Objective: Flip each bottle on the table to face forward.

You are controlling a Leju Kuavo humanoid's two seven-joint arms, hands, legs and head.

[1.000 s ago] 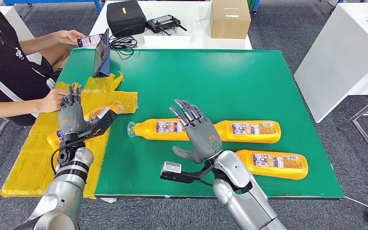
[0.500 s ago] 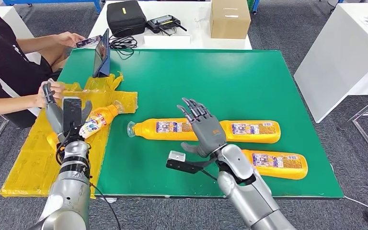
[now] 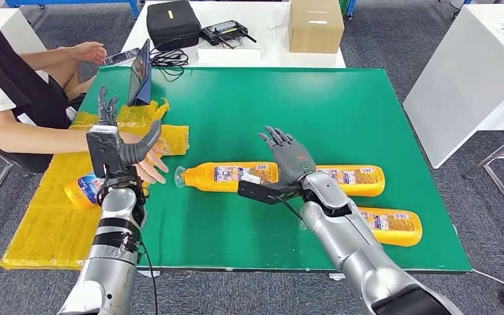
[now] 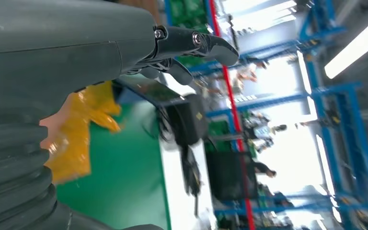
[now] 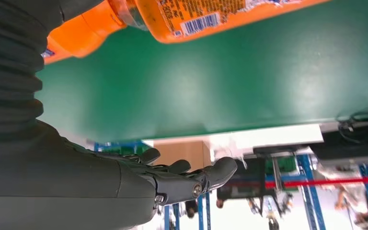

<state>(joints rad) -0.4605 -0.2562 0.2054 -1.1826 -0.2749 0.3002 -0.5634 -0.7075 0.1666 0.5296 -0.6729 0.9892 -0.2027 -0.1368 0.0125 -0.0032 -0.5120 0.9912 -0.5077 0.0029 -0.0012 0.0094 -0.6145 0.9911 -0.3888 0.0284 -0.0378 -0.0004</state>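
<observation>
Three orange bottles lie on the green table (image 3: 341,111): one in the middle (image 3: 226,176), one to its right (image 3: 351,178), one near the front right (image 3: 390,225). A fourth bottle (image 3: 85,190) lies on the yellow sheet (image 3: 39,216) at the left. My right hand (image 3: 289,157) hovers with fingers spread over the gap between the two middle bottles, holding nothing. My left hand (image 3: 115,141) is raised above the sheet, fingers apart and empty. The right wrist view shows the right hand (image 5: 124,177) and two bottles (image 5: 206,14) (image 5: 72,38).
A person (image 3: 13,98) sits at the left; one of their hands (image 3: 152,167) reaches in just behind my left hand. A tablet (image 3: 140,73) stands at the table's far left. Behind are a black bag (image 3: 172,23) and a cardboard box (image 3: 315,25). A white table (image 3: 466,72) stands right.
My right hand moved lower above the middle bottles. My left hand rose and turned. The left bottle still lies in place on the sheet, and the person's hand came in.
</observation>
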